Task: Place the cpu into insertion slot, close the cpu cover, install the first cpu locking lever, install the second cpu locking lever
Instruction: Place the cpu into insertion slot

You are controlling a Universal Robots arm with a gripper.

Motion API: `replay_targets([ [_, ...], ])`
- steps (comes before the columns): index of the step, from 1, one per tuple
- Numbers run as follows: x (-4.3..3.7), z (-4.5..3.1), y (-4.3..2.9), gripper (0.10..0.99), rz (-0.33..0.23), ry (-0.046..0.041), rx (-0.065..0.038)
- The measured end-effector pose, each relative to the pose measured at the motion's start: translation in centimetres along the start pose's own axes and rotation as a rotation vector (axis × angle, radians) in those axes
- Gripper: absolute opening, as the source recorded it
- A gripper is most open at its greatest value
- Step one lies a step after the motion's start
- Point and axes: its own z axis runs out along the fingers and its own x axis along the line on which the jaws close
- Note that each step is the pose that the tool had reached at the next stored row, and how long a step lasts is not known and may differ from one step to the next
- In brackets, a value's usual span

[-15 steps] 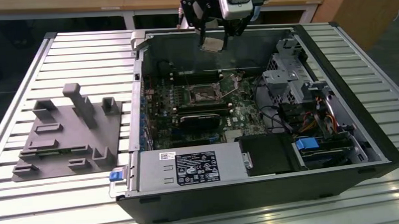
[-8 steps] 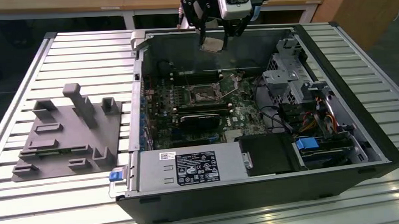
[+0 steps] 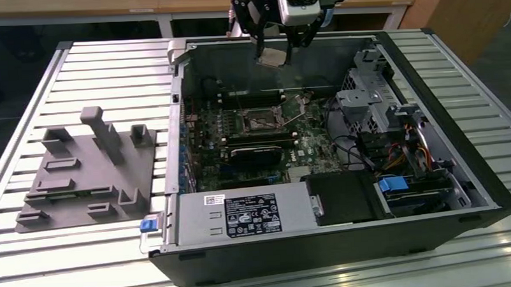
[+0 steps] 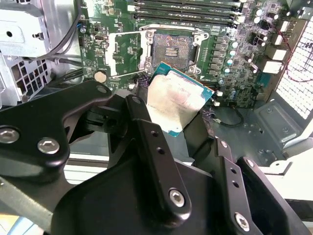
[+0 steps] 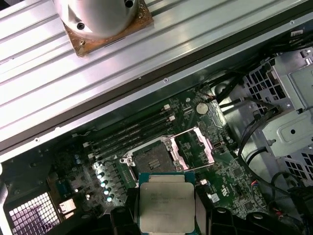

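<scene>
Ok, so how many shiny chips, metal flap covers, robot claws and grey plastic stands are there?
cpu: 1, held in the claw
cpu cover: 1, flipped open beside the socket
claw: 1
grey stand: 1, on the table outside the computer case
Total: 4

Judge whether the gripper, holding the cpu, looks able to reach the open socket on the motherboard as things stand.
Probably yes. The gripper, shut on the cpu, hangs above the open case; the cpu cover is swung aside, leaving the socket bare, and nothing seems to stand between them.
</scene>
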Motion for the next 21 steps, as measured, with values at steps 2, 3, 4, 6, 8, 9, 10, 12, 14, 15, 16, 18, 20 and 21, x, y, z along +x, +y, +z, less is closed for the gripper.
replay_targets([
  [2, 0.0, 0.01, 0.0, 0.541, 0.007, -0.0006, 0.0],
  [3, 0.0, 0.01, 0.0, 0.541, 0.01, -0.0009, 0.0],
  [4, 0.0, 0.01, 0.0, 0.541, 0.014, -0.0012, 0.0],
  [6, 0.0, 0.02, 0.0, 0.541, 0.021, -0.0017, 0.0],
  [8, 0.0, 0.03, 0.0, 0.541, 0.027, -0.0024, 0.0],
  [9, 0.0, 0.03, 0.0, 0.541, 0.031, -0.0027, -0.001],
  [10, 0.0, 0.04, 0.0, 0.541, 0.035, -0.003, -0.001],
  [12, 0.0, 0.05, 0.0, 0.541, 0.041, -0.0035, -0.001],
  [14, 0.0, 0.06, 0.0, 0.541, 0.048, -0.0041, -0.001],
  [15, 0.0, 0.06, -0.01, 0.541, 0.051, -0.0044, -0.001],
  [16, 0.0, 0.07, -0.01, 0.541, 0.055, -0.0047, -0.001],
  [18, 0.0, 0.08, -0.01, 0.541, 0.062, -0.0053, -0.001],
  [20, 0.0, 0.09, -0.01, 0.541, 0.068, -0.0059, -0.001],
  [21, 0.0, 0.09, -0.01, 0.541, 0.072, -0.0062, -0.001],
])
